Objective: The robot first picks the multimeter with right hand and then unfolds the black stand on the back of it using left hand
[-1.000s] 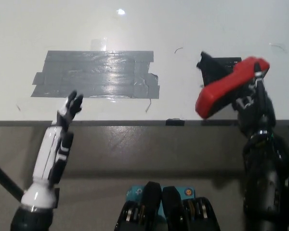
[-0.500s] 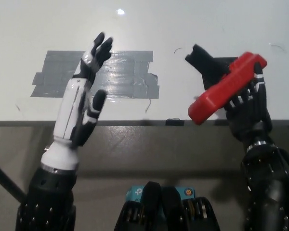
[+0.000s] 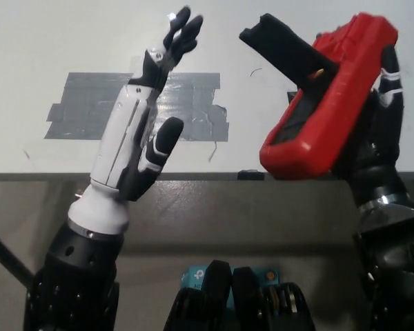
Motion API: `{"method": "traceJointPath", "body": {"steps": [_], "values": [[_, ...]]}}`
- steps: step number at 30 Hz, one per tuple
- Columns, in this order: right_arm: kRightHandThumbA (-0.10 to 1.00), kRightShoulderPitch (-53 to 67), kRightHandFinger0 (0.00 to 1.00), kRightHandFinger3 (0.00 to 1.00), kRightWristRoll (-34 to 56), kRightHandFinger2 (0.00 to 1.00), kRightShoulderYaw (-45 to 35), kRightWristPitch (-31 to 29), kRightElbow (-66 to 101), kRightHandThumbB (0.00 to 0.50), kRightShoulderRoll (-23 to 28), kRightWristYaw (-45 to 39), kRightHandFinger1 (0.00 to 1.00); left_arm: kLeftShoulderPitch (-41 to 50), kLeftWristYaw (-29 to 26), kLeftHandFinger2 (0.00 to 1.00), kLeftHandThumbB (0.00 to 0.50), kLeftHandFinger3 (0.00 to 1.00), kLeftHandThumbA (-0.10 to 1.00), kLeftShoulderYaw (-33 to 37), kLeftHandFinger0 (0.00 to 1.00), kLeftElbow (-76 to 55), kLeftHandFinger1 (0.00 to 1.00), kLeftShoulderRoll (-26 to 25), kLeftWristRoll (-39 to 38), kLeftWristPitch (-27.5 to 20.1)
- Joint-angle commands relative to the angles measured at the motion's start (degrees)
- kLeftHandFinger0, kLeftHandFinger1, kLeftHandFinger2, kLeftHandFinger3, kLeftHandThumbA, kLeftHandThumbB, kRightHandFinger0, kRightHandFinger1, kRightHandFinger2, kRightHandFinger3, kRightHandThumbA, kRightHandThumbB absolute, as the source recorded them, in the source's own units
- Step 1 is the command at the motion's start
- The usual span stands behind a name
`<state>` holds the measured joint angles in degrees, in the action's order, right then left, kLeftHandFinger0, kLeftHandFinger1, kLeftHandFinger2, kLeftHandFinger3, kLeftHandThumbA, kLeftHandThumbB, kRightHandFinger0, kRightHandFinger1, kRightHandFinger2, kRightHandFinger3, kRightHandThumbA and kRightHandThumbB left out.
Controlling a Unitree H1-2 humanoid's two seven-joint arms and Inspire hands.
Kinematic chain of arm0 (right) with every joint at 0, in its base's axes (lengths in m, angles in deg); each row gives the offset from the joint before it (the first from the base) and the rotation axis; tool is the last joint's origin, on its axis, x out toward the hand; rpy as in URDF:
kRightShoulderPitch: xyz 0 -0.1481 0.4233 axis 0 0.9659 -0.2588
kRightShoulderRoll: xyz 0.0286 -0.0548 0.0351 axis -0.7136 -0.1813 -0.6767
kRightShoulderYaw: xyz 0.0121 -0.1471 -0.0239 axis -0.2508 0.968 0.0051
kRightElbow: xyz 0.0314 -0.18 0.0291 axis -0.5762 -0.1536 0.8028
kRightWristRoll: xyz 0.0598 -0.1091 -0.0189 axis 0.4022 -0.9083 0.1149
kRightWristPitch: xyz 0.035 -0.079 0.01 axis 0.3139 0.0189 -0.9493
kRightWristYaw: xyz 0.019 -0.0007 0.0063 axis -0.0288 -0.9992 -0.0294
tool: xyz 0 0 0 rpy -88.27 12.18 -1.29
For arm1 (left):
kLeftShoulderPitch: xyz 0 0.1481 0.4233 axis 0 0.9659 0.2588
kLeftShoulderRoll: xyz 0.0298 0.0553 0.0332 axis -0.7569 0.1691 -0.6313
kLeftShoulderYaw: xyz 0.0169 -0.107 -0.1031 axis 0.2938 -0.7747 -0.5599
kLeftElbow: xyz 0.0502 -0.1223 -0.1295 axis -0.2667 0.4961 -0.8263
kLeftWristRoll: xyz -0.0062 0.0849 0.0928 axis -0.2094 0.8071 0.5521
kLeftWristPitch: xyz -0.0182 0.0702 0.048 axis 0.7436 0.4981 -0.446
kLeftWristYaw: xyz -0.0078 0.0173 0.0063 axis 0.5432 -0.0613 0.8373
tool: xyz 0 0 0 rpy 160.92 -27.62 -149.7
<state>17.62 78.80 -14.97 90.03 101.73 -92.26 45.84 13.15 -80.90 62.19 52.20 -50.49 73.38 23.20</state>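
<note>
My black right hand [image 3: 383, 131] is shut on the red multimeter [image 3: 331, 103], held up high at the right with its back turned toward the camera. The black stand [image 3: 279, 45] sticks out from the multimeter's back, angled up and to the left. My white left hand [image 3: 145, 131] is raised at the left centre, open, with fingers spread and pointing up toward the stand. A gap remains between its fingertips [image 3: 183, 27] and the stand.
A patch of grey tape [image 3: 83, 103] lies on the white table [image 3: 55, 41]. The table's front edge [image 3: 228, 176] runs across the middle of the view.
The right hand has lifted the multimeter higher and closer to the camera. The left hand has risen from low at the table's edge to beside the stand.
</note>
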Motion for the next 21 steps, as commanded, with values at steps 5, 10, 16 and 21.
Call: {"method": "traceJointPath", "body": {"steps": [5,10,16,21], "values": [[-0.1,-2.9,0.0,0.32,11.8,0.62,3.5,0.1,6.3,0.141,2.3,-7.0,0.06,-6.5,3.0,1.0,0.208,1.0,1.0,1.9,1.0,-8.9,1.0,0.5,1.5,5.3],[-0.1,-0.3,0.0,0.37,13.0,0.63,3.8,-0.3,6.7,0.149,3.5,-7.2,0.14,-7.2,3.1,1.0,0.269,1.0,1.0,2.7,1.0,-10.5,1.0,0.9,3.0,4.3],[-0.1,2.5,0.0,0.22,13.0,0.28,4.8,-0.7,7.4,0.152,4.2,-6.7,0.02,-7.7,2.6,1.0,0.343,1.0,1.0,3.6,1.0,-11.9,1.0,2.3,5.5,3.6],[-0.1,3.8,0.0,0.32,12.5,0.5,5.4,-1.0,7.6,0.138,4.7,-7.1,0.12,-5.9,2.5,1.0,0.339,1.0,1.0,4.8,1.0,-13.1,1.0,3.8,6.5,3.1]]}}
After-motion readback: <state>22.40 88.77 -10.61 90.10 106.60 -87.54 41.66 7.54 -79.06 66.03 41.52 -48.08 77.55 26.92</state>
